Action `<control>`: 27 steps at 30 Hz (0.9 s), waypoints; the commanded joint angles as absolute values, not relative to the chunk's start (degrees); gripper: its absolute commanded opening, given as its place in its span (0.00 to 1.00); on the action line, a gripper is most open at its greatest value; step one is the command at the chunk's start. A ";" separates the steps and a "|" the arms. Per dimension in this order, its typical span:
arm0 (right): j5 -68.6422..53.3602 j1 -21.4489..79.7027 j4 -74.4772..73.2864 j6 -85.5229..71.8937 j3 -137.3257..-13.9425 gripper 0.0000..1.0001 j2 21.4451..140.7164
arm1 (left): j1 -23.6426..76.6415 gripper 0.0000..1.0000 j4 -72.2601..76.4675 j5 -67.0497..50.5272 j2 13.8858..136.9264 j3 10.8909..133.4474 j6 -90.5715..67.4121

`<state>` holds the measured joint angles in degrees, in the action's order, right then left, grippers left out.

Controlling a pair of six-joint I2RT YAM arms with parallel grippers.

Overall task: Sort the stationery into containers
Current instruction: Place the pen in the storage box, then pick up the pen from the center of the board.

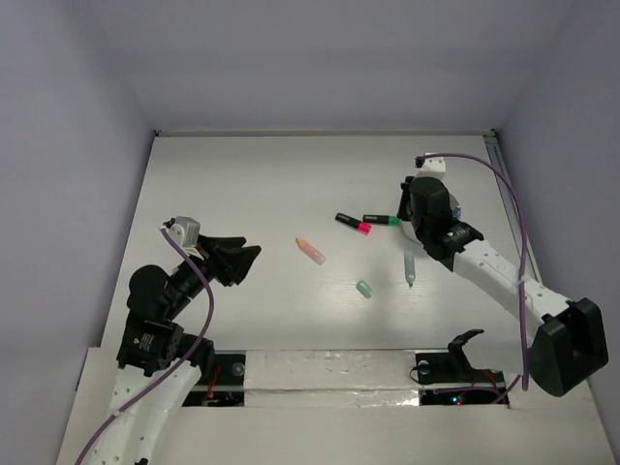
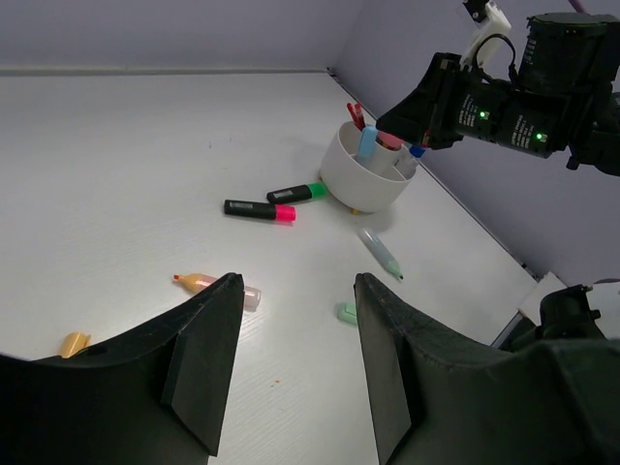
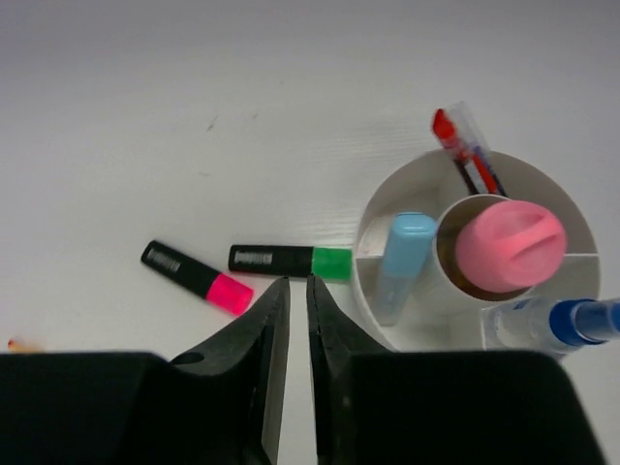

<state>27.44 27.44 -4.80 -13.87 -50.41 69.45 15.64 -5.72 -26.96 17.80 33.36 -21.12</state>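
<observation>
I find the cup (image 2: pixel 360 189) at the table's far right, part-filled, and largely hidden from above by the right gripper (image 3: pixel 296 286). That gripper hangs beside it, jaws almost together and empty. The left gripper (image 2: pixel 295 310) is spread and empty. The green marker (image 3: pixel 291 261), just beside the cup, looks light, rigid and slick; I would pinch it mid-barrel. The mint eraser (image 1: pixel 364 289) is too indistinct to judge its shape.
</observation>
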 commanded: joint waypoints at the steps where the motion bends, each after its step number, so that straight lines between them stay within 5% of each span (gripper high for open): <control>1: 20.23 29.70 -7.20 -13.27 -54.39 0.15 70.04 | 15.29 0.45 -2.28 -27.86 18.19 34.10 -21.27; 8: 11.09 32.08 -12.38 -7.31 -63.17 0.12 82.33 | 15.29 0.36 -2.55 -27.16 18.11 34.10 -21.27; 15: 2.29 32.08 -25.04 2.69 -80.12 0.49 103.25 | 15.29 0.33 -2.72 -26.98 18.19 34.19 -21.27; 19: 0.44 32.08 -28.91 6.85 -85.76 0.61 110.21 | 15.29 0.33 -2.72 -26.81 18.28 34.28 -21.27; 27: -2.02 32.08 -33.57 10.81 -94.92 0.63 120.74 | 15.29 0.33 -2.72 -26.90 18.72 34.19 -21.27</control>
